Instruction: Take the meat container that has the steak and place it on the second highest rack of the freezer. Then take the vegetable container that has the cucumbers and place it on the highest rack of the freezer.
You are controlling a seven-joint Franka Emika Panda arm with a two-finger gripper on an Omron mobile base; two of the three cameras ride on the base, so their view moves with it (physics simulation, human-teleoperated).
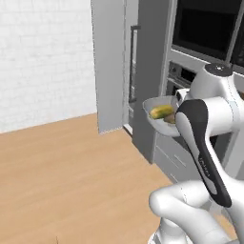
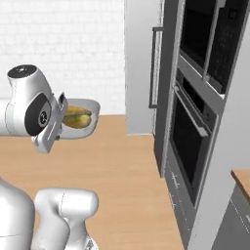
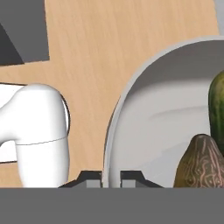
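My gripper (image 3: 111,178) is clamped on the rim of the grey vegetable container (image 3: 144,131), cucumber (image 3: 216,109) inside. Below me runs a light wood floor (image 1: 62,167); ahead stand a white brick wall (image 2: 63,49) and tall grey cabinets (image 1: 112,62).

White brick wall (image 1: 43,57), wood floor (image 1: 66,176), grey cabs (image 2: 141,63).

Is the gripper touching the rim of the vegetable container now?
Touching. In the hand view the gripper has one fingertip on each side of the vegetable container rim, jaws shut on it.
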